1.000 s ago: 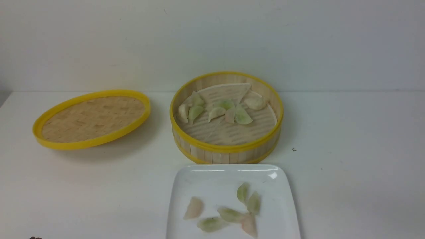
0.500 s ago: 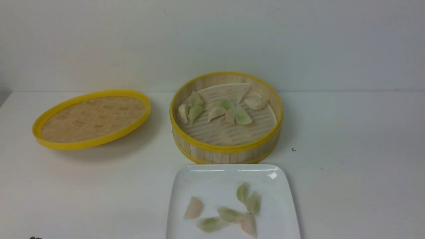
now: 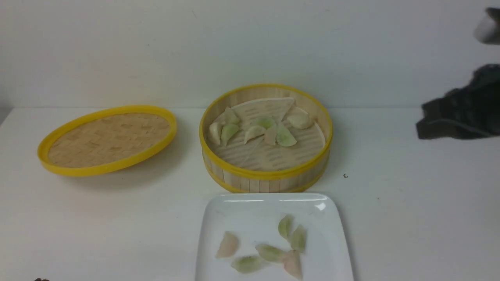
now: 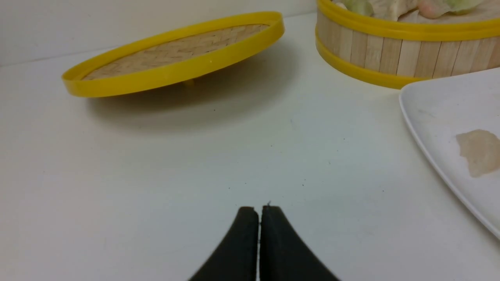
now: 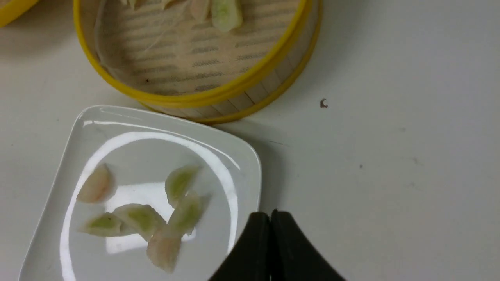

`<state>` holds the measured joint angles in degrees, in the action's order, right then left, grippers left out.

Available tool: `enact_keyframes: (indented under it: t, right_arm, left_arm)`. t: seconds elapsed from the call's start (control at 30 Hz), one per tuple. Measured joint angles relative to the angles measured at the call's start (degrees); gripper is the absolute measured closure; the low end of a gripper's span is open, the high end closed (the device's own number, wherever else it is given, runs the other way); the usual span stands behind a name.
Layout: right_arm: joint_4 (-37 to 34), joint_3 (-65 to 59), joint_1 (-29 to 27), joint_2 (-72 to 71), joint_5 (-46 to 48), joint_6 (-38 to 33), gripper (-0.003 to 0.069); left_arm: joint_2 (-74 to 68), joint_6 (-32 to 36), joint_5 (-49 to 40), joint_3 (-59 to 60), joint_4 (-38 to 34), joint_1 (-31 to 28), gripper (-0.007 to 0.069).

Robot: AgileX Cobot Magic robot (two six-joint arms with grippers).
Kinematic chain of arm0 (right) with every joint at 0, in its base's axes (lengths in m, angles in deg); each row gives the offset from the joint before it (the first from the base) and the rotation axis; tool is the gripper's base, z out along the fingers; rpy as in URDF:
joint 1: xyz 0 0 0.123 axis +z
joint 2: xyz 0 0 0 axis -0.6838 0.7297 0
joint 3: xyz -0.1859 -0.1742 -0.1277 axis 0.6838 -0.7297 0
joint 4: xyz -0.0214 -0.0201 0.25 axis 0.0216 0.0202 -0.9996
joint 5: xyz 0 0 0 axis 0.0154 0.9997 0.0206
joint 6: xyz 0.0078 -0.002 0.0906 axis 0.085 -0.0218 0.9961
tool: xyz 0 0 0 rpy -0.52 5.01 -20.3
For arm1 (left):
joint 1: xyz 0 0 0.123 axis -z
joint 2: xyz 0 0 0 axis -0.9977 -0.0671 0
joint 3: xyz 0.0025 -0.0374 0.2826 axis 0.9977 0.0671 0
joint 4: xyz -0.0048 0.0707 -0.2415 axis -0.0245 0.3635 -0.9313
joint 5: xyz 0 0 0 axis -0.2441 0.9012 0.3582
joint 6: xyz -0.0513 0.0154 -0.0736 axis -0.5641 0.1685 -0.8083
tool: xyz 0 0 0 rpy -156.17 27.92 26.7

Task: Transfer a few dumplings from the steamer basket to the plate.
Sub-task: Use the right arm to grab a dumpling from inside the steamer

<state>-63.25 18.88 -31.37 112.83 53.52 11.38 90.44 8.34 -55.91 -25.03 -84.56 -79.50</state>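
The steamer basket (image 3: 265, 173) stands mid-table with several dumplings (image 3: 285, 136) at its back on the paper liner. The white plate (image 3: 254, 210) lies just in front of it and holds several dumplings (image 3: 269, 251). My right gripper (image 5: 270, 214) is shut and empty, above the table beside the plate's edge (image 5: 250, 164), with the basket (image 5: 234, 88) beyond. My right arm (image 3: 461, 113) shows as a dark blurred shape at the far right of the front view. My left gripper (image 4: 259, 208) is shut and empty, low over bare table, left of the plate (image 4: 429, 113).
The flat yellow-rimmed woven lid (image 3: 107, 138) lies tilted at the left of the basket, also in the left wrist view (image 4: 175, 58). A small dark speck (image 3: 345, 176) sits on the table right of the basket. A white wall backs the table.
My right arm has come into the front view at the far right edge, where nothing showed before. The basket, plate, lid and dumplings have not moved.
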Motion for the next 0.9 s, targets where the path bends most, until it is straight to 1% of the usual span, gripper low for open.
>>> enact_keyframes:
  t: [0.07, 0.2, 0.27, 0.3, 0.33, 0.37, 0.43, 0.47, 0.5, 0.53, 0.57, 0.6, 0.7, 0.77, 0.9]
  right_arm:
    - [2.81, 4.55, 3.47, 4.34, 0.07, 3.13, 0.0666]
    - [7.28, 10.97, 7.77, 11.6, 0.9, 6.06, 0.0642]
    - [11.08, 16.25, 11.0, 18.13, 1.83, 7.16, 0.0594]
    - [12.2, 18.89, 11.99, 21.03, 2.06, 7.3, 0.0568]
    - [12.63, 19.76, 12.32, 21.5, 2.11, 7.4, 0.0558]
    - [13.99, 23.13, 13.31, 25.15, 2.22, 7.45, 0.0509]
    - [14.68, 26.78, 13.78, 29.05, 2.28, 7.57, 0.0452]
    - [15.03, 29.07, 13.86, 31.52, 2.28, 7.57, 0.0398]
    - [15.3, 30.52, 13.91, 33.15, 2.28, 7.57, 0.0368]
    - [15.6, 32.25, 13.91, 35.14, 2.1, 7.57, 0.0338]
    - [15.69, 32.6, 13.91, 35.52, 2.09, 7.57, 0.0323]
    - [16.0, 34.89, 13.91, 38.36, 1.43, 7.57, 0.0279]
    - [16.68, 39.46, 13.91, 44.94, -0.01, 7.57, 0.0211]
    - [17.38, 42.04, 13.91, 48.5, -0.25, 7.57, 0.0193]
    - [18.73, 46.95, 13.91, 54.71, -0.61, 7.57, 0.0182]
  left_arm:
    - [0.0, 0.0, 0.0, 0.0, 0.0, 0.0, 0.0634]
    - [0.0, 0.0, 0.0, 0.0, 0.0, 0.0, 0.0634]
    - [0.0, 0.0, 0.0, 0.0, 0.0, 0.0, 0.0634]
    - [0.0, 0.0, 0.0, 0.0, 0.0, 0.0, 0.0634]
    - [0.0, 0.0, 0.0, 0.0, 0.0, 0.0, 0.0634]
    - [0.0, 0.0, 0.0, 0.0, 0.0, 0.0, 0.0634]
    - [0.0, 0.0, 0.0, 0.0, 0.0, 0.0, 0.0634]
    - [0.0, 0.0, 0.0, 0.0, 0.0, 0.0, 0.0634]
    - [0.0, 0.0, 0.0, 0.0, 0.0, 0.0, 0.0634]
    - [0.0, 0.0, 0.0, 0.0, 0.0, 0.0, 0.0634]
    - [0.0, 0.0, 0.0, 0.0, 0.0, 0.0, 0.0634]
    - [0.0, 0.0, 0.0, 0.0, 0.0, 0.0, 0.0634]
    - [0.0, 0.0, 0.0, 0.0, 0.0, 0.0, 0.0634]
    - [0.0, 0.0, 0.0, 0.0, 0.0, 0.0, 0.0634]
    - [0.0, 0.0, 0.0, 0.0, 0.0, 0.0, 0.0634]
